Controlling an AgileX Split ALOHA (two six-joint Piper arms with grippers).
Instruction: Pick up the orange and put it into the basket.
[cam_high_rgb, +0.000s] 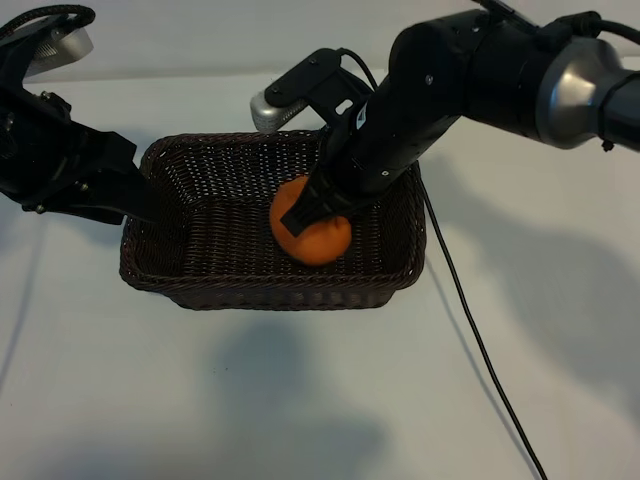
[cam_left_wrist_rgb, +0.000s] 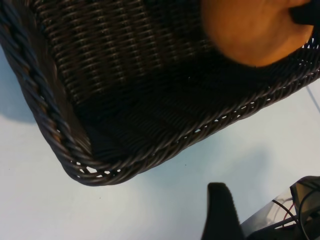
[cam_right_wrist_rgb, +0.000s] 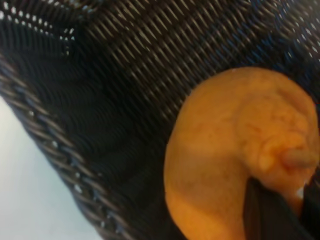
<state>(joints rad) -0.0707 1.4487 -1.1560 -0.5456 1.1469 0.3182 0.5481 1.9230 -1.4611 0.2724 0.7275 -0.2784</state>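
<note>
From outside, the basket (cam_high_rgb: 190, 235) on the white table (cam_high_rgb: 300, 400) holds the orange (cam_high_rgb: 312, 232), which the right hand (cam_high_rgb: 318, 212) pinches from above; the left hand (cam_high_rgb: 135, 195) sits spread above the basket's left end. The left wrist view shows the basket's corner and the orange (cam_left_wrist_rgb: 252, 32) inside, beyond one finger (cam_left_wrist_rgb: 220, 212). The right wrist view shows the orange (cam_right_wrist_rgb: 225, 150) against the weave, its puckered stem end beside a dark finger (cam_right_wrist_rgb: 265, 212).

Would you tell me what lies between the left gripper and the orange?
In the exterior view, only the basket's left wall and bare woven floor separate the left gripper from the orange, which the right gripper holds.
</note>
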